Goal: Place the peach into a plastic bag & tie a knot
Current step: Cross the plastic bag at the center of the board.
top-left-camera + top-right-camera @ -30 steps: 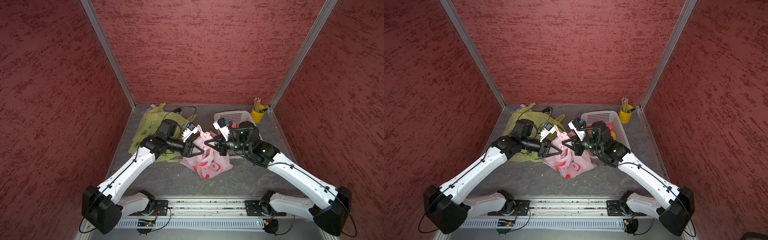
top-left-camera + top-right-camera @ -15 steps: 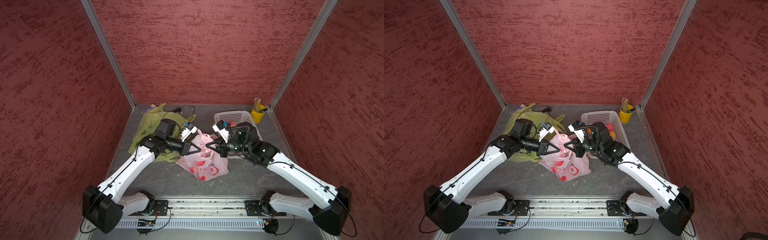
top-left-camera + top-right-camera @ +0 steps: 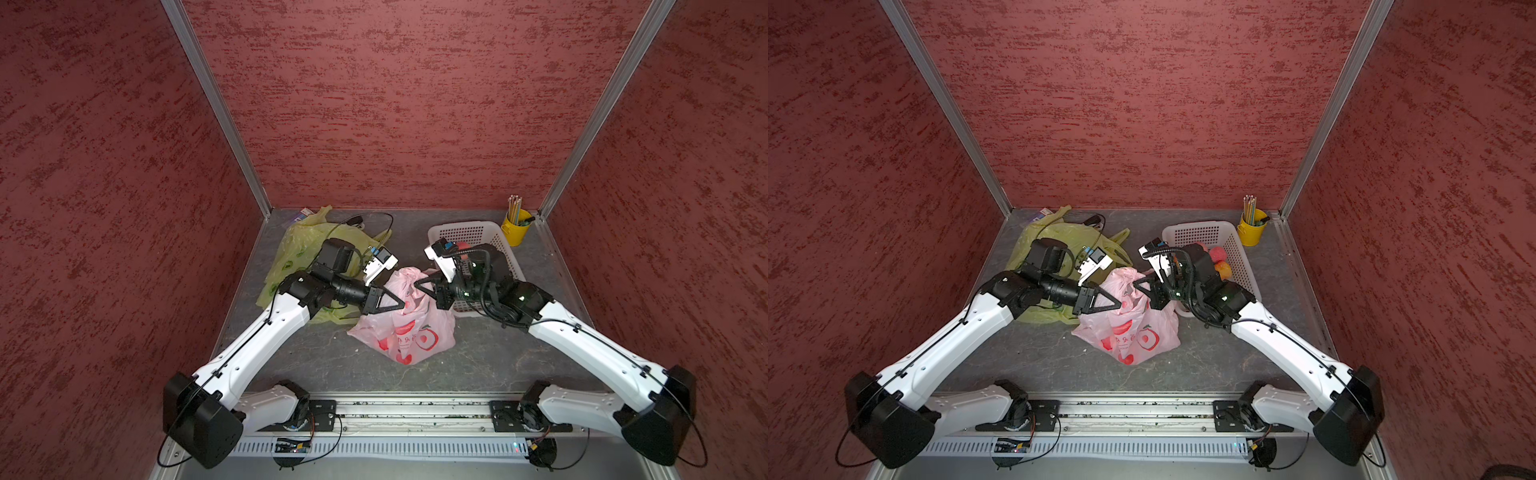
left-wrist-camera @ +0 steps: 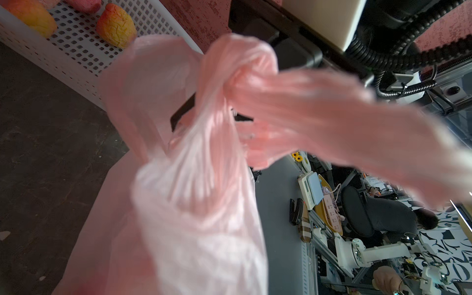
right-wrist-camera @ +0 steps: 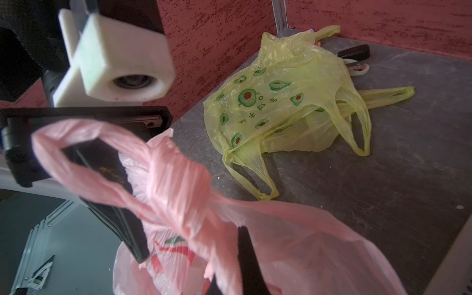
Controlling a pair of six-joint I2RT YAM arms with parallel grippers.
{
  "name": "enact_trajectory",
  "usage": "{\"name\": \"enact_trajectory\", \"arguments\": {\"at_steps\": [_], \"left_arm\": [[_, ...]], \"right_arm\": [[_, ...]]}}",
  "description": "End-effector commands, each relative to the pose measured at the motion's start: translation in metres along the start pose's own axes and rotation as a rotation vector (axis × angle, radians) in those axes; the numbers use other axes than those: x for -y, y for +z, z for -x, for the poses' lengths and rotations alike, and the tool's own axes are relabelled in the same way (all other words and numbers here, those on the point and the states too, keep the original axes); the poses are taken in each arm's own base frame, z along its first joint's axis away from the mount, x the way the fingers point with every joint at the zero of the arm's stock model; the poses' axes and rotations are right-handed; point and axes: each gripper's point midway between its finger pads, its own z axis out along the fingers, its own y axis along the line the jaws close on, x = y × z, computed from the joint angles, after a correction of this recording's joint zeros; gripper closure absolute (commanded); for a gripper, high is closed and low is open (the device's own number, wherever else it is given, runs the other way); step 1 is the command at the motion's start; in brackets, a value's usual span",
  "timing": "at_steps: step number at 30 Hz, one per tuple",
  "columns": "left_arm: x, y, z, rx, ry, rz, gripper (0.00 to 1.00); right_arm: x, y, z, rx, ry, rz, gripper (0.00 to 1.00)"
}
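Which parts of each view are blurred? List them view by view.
Left wrist: the pink bag close to the lens is soft and smeared, while the basket behind it is sharp. Right wrist: the pink bag is blurred too, the green bag crisp. Both top views: sharp, evenly lit, no glare.

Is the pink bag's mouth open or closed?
Closed: the pink bag has its handles twisted together between the left pincer and right pincer. Knot tightness: cannot tell.
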Motion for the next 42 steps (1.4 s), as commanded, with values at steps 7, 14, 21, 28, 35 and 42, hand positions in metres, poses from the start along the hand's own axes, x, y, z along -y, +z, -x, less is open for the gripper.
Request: {"name": "enact_trajectory", "arguments": {"at_steps": [7,14,21,28,35,42], "left_arm": [[0.021,0.019,0.007,0.003,0.045,-0.076,1.0],[0.014,0.025,0.023,0.096,0.058,-0.058,1.0],[0.007,0.033,0.032,0.157,0.068,-0.033,0.98],[-0.001,0.031,0.042,0.278,0.068,-0.011,0.67],[0.014,0.038,0.039,0.283,0.101,-0.072,0.72],[0.01,0.056,0.028,0.248,0.08,-0.089,0.77]], "right_arm": [[0.005,-0.012,0.055,0.271,0.066,-0.042,1.0],[-0.03,-0.032,0.077,0.479,0.171,0.214,1.0],[-0.046,-0.055,0.082,0.627,0.322,0.425,1.0],[-0.051,-0.065,0.087,0.684,0.383,0.519,1.0],[-0.036,-0.062,0.094,0.731,0.405,0.43,1.0],[-0.041,-0.071,0.106,0.787,0.402,0.476,1.0]]}}
